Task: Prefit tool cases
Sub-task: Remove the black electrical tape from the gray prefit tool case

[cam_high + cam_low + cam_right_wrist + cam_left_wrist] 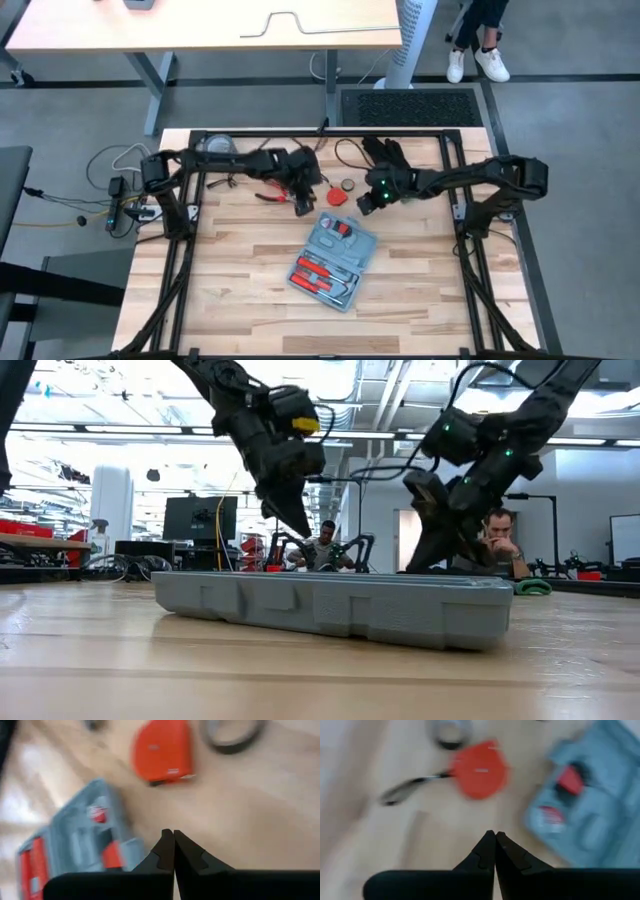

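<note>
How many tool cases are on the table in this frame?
1. The tool case lies open near the table's middle, in front of both grippers, with red-handled tools inside. In the low view it shows as one grey slab. Nothing suggests a second, hidden one.

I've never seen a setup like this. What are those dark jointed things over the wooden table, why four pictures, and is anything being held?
They are two robot arms, each ending in a two-finger tool. One picture looks straight down on the table, one looks across it at table height, and two come from cameras on the arms' wrists. On the table lies an open blue-grey tool case with red-handled tools inside. Behind it are a small red round object, a dark ring, pliers and a black glove. The left tool and right tool both hang above the table behind the case, fingers shut, holding nothing.
</note>
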Controlling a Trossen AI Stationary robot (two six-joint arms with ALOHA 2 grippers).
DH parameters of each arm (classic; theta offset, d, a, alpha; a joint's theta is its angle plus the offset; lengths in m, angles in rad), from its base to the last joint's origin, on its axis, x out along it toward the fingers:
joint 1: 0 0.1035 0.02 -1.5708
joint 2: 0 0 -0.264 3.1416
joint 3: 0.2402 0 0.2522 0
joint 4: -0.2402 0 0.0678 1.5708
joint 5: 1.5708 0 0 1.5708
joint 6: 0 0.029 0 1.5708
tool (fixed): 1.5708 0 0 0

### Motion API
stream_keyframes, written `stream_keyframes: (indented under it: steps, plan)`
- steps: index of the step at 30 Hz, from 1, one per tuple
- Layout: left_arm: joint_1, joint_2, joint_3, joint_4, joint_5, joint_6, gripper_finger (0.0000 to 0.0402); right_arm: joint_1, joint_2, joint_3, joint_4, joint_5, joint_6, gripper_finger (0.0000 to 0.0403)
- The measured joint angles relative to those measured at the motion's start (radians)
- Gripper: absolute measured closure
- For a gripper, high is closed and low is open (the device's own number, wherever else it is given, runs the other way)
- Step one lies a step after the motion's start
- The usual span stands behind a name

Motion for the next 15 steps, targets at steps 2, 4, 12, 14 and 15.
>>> stream_keyframes:
  steps: [2, 4, 12, 14, 15]
  plan:
    - [-0.051, 0.0, 0.0, 0.005, -0.001, -0.024, 0.0401, -0.03, 0.022, 0.003, 0.011, -0.024, -0.027, 0.0398]
    - [-0.101, 0.0, 0.0, 0.016, -0.017, -0.049, 0.0401, -0.056, 0.051, 0.015, 0.011, -0.041, -0.051, 0.0399]
    - [-0.264, -0.001, 0.0, 0.06, -0.07, -0.163, 0.0402, -0.113, 0.197, 0.117, 0.012, -0.059, -0.13, 0.0401]
    - [-0.293, -0.001, 0.0, 0.06, -0.094, -0.187, 0.0402, -0.125, 0.228, 0.145, 0.008, -0.066, -0.147, 0.0401]
    - [-0.306, -0.002, -0.003, 0.064, -0.106, -0.199, 0.0402, -0.132, 0.244, 0.161, 0.007, -0.069, -0.157, 0.0401]
